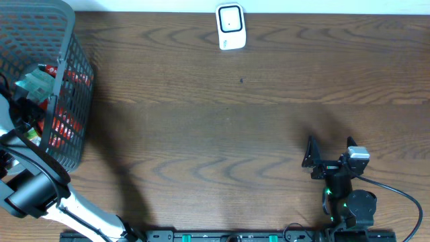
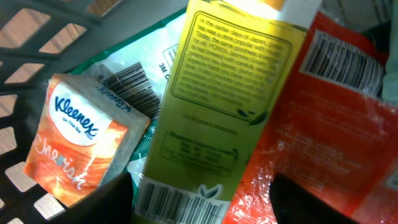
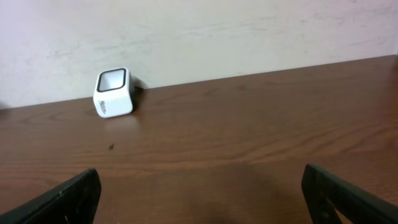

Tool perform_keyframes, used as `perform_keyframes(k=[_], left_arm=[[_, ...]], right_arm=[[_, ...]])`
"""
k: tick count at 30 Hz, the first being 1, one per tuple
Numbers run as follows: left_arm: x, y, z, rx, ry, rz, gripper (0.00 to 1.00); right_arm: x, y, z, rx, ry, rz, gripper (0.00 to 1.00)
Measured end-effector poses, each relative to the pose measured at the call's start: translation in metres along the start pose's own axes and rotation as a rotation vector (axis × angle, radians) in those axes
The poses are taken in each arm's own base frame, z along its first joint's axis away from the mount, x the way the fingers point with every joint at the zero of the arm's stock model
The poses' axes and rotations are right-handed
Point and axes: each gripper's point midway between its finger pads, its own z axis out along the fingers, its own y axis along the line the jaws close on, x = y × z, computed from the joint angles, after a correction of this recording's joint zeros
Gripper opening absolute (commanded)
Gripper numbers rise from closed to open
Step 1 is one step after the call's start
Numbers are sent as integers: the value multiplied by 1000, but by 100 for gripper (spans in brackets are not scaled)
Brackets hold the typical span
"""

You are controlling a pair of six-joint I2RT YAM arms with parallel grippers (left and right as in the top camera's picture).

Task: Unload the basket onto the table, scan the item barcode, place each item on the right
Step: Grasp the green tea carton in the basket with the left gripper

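While down in the dark grey mesh basket (image 1: 80, 74), the left end effector (image 2: 199, 186) has its fingers apart around the yellow-green printed pack (image 2: 217, 93). The right end effector (image 3: 200, 174) hangs wide open over the brown wooden desk (image 3: 249, 124).

Packets (image 2: 230, 93) in basket (image 1: 74, 81) at table's (image 1: 201, 134) left end, scanner (image 1: 230, 27) at far edge, right claw (image 1: 330, 150) front-right
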Motion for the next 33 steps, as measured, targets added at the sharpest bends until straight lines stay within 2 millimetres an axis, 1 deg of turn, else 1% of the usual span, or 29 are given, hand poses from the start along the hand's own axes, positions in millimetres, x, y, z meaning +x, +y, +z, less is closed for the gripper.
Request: perform_keyframes(k=[4, 6, 8, 11, 13, 14, 15, 27, 33], left_arm=[[-1, 1, 0, -6, -4, 2, 60], [-1, 1, 0, -6, -5, 1, 56], [-1, 1, 0, -7, -4, 2, 55], [-1, 2, 0, -8, -5, 2, 50], [-1, 2, 0, -10, -6, 3, 51], [-1, 2, 0, -10, -6, 2, 60], [-1, 2, 0, -10, -6, 2, 62], [3, 7, 3, -19, 12, -4, 62], [11, 13, 10, -27, 39, -15, 52]], right_arm=[[0, 0, 0, 0, 0, 0, 99], [0, 0, 0, 0, 0, 0, 99], [0, 0, 0, 0, 0, 0, 99], [0, 0, 0, 0, 0, 0, 99], [0, 0, 0, 0, 0, 0, 99], [0, 0, 0, 0, 0, 0, 99], [0, 0, 0, 0, 0, 0, 99], [0, 0, 0, 0, 0, 0, 99], [0, 0, 0, 0, 0, 0, 99]])
